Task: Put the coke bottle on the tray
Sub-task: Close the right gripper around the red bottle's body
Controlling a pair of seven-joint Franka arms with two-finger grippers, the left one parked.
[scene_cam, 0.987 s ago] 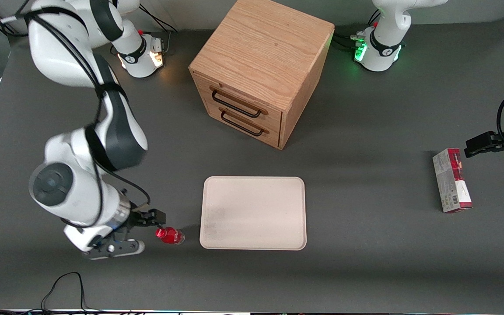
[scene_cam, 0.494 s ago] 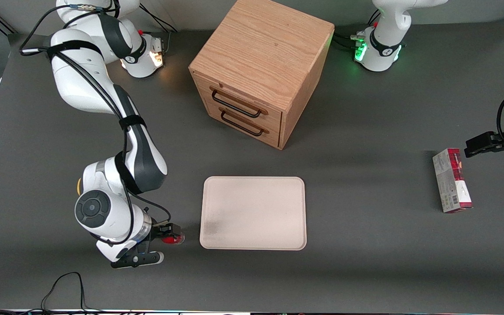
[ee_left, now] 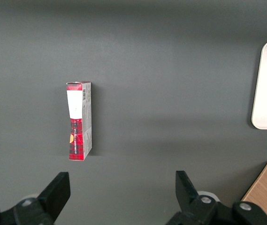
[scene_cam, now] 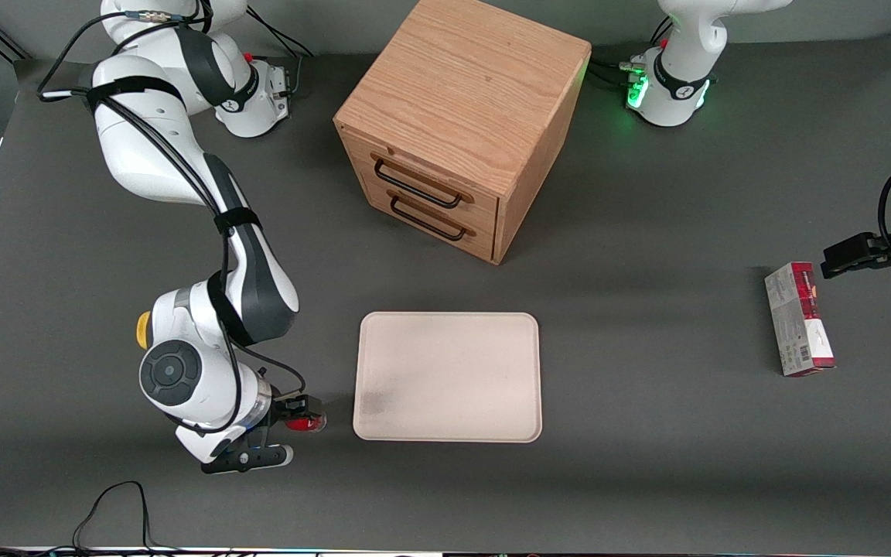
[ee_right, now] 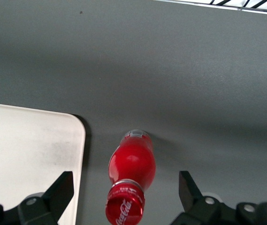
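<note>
The coke bottle (scene_cam: 308,422), small and red with a red cap, stands upright on the dark table just beside the tray (scene_cam: 445,371), at the tray's corner nearest the front camera toward the working arm's end. The tray is large, flat, cream-white and bare. My right gripper (scene_cam: 297,413) is directly over the bottle. In the right wrist view the gripper (ee_right: 125,185) is open, with one finger on each side of the bottle (ee_right: 132,164) and a gap to each. The tray's rounded corner (ee_right: 53,140) lies beside the bottle.
A wooden drawer cabinet (scene_cam: 457,131) stands farther from the front camera than the tray. A red-and-grey carton (scene_cam: 799,319) lies toward the parked arm's end, also in the left wrist view (ee_left: 79,121). A yellow object (scene_cam: 141,330) peeks out beside the working arm.
The right arm has swung toward the tray and come down over the bottle, so the open fingers now straddle it. The bottle has not moved. The yellow object has come into view.
</note>
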